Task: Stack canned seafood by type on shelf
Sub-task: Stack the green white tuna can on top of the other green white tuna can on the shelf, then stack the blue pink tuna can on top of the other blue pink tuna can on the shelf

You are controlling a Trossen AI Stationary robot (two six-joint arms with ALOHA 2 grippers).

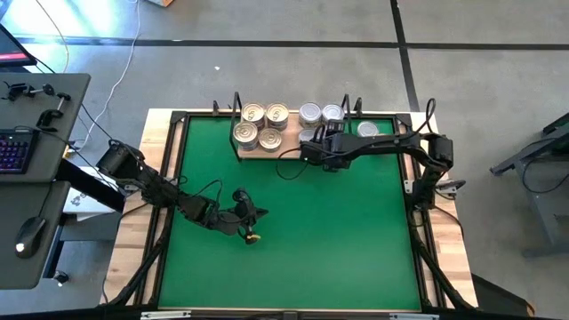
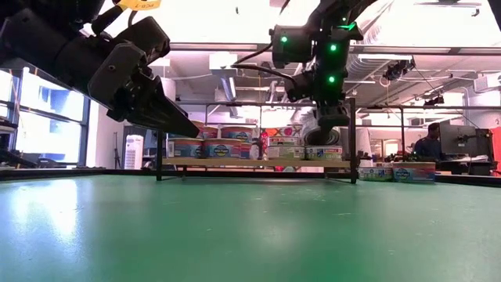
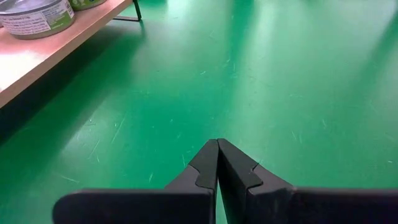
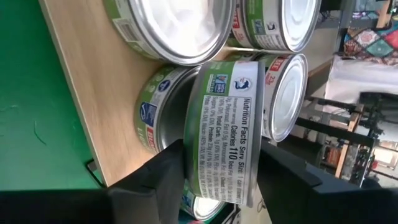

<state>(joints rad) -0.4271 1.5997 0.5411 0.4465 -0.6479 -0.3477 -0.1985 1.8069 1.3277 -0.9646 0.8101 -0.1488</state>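
Observation:
The wooden shelf (image 1: 289,151) stands at the mat's far edge, with wire uprights at both ends. Gold-lidded tins (image 1: 265,124) rest on its left half and silver-lidded tins (image 1: 320,114) on its right half. My right gripper (image 1: 320,147) reaches in slanting down over the shelf's right half, part open around a green-labelled tin (image 4: 227,112). That tin is tilted above another tin (image 4: 155,112) standing on the board (image 4: 81,74). My left gripper (image 1: 251,219) is shut and hovers low over the mat's middle, with nothing between its fingers (image 3: 217,149). My right gripper has the green-labelled tin between its two fingers (image 4: 168,171), which seem to lie on its two flat faces; the label wall (image 4: 227,149) faces the wrist camera. It comes in slanting down from the table's right. The tin is tilted; whether it touches the tin below, I cannot tell.
More tins (image 2: 395,172) sit on the table right of the shelf, one by the shelf's right end (image 1: 367,129). The green mat (image 1: 302,240) is open in front of the shelf. A desk with a keyboard (image 1: 13,151) stands left of the table. A person (image 2: 429,141) shows far behind.

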